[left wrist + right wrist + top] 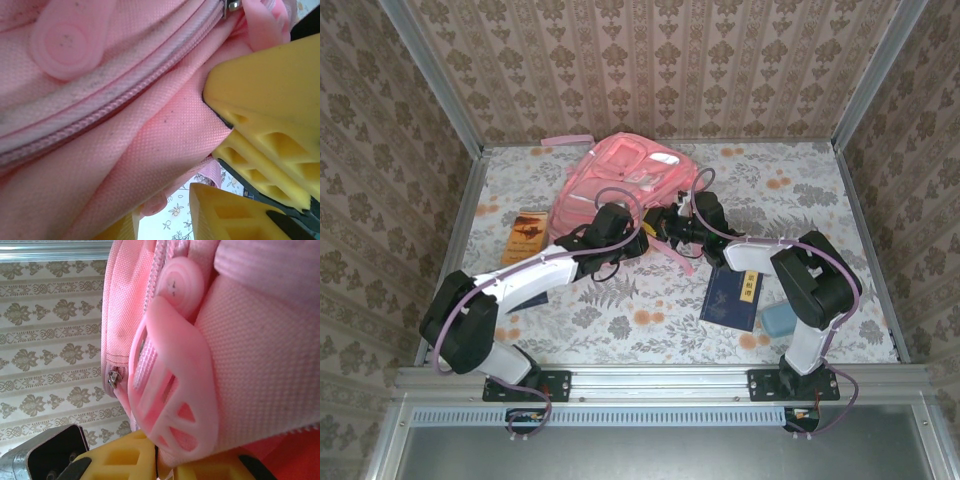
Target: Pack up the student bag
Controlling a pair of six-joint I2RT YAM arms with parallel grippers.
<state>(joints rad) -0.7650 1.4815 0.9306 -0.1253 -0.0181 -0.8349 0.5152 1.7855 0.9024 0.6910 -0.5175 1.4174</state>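
The bag [620, 175] lies at the rear middle of the worktop [620, 320], with both arms reaching to its near edge. The right pincer [165, 464] has the bag's pink fabric between its fingers. The left pincer [200, 142] has pink fabric between its yellow fingers [260, 100]; whether it grips, I cannot tell. A blue book [730, 297] right of the bag bears a yellow label [750, 287], its writing too small to read. A teal case [780, 320] lies beside it. A brown book [527, 235] lies left of the bag.
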